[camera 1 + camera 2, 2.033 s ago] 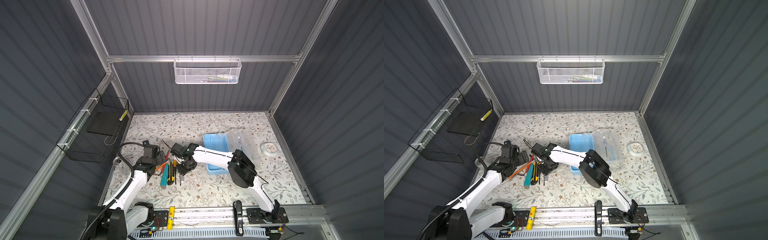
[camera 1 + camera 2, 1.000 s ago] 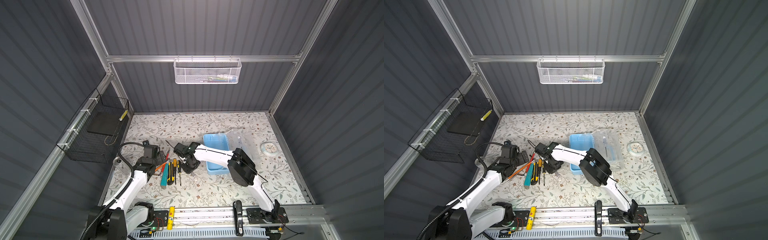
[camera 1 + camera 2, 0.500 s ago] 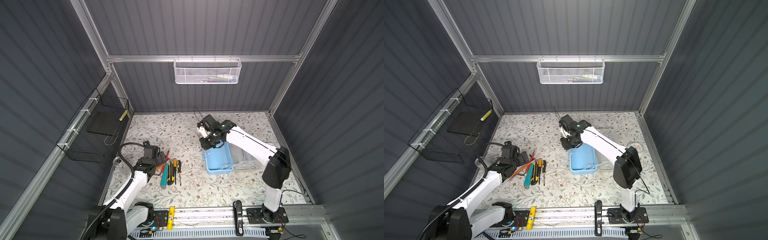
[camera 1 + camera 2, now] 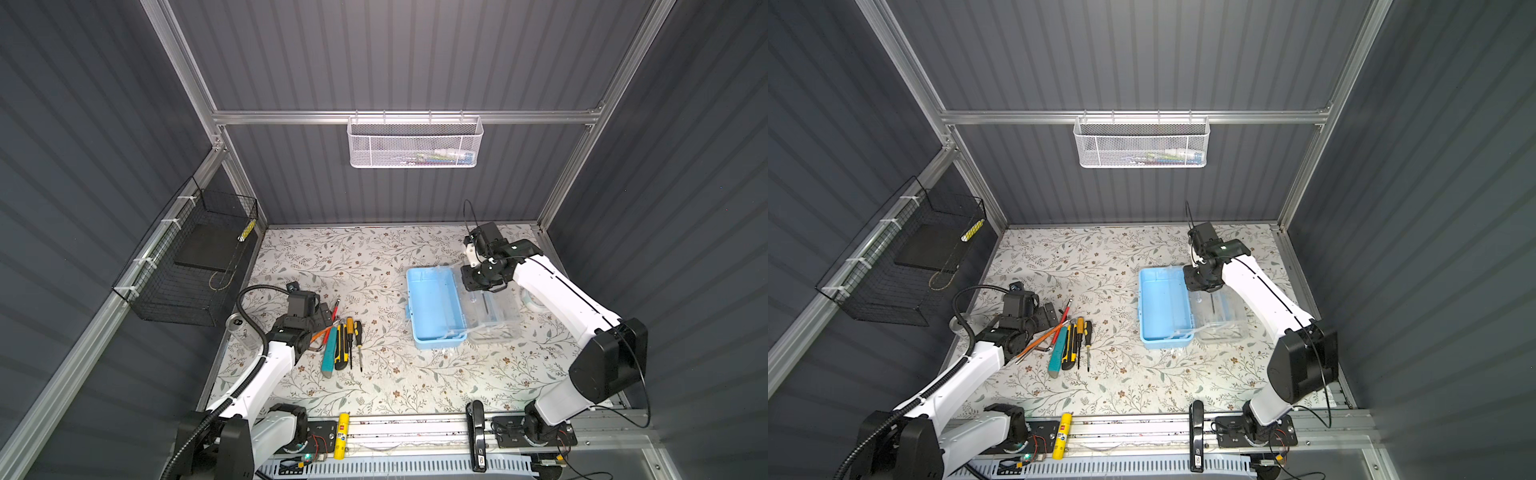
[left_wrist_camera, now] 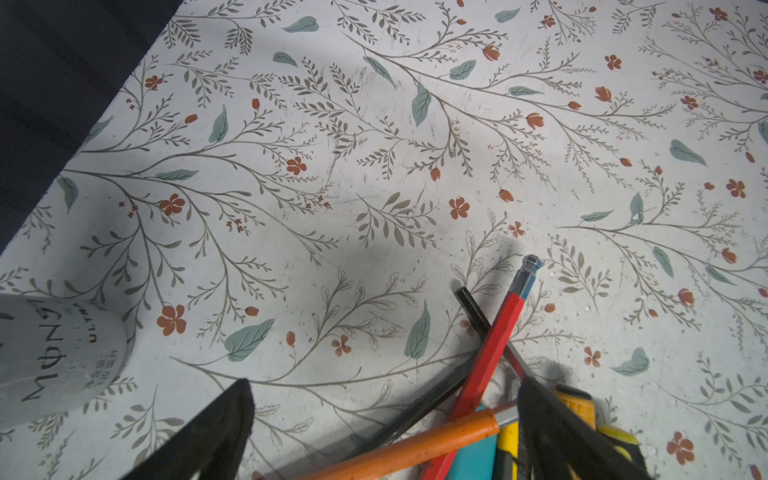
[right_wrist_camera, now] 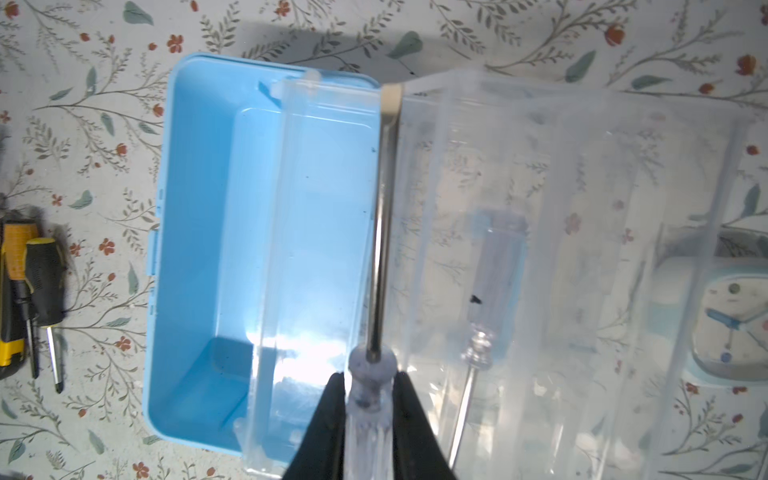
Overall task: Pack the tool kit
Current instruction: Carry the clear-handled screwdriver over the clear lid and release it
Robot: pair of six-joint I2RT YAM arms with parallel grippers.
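Right wrist view has the right gripper [image 6: 368, 395] pinched narrowly on the clear handle of a flat screwdriver [image 6: 382, 228]. Its shaft hangs over the hinge line of the open light-blue box [image 6: 199, 249], between the blue base and the clear lid [image 6: 582, 187]. Released there, I judge it could strike the rim or drop into the lid, where a second screwdriver [image 6: 494, 257] seems to lie. The slick handle might also swivel in the pinch. Both top views hide that grip, but they show the left gripper [image 4: 324, 312], jaws wide, well to the left of the box over the unpacked tools, among them a utility knife [image 4: 341, 347] and yellow-handled screwdrivers [image 4: 350, 328]. Left wrist view adds crossed hex keys [image 5: 490, 353] between the spread fingers.
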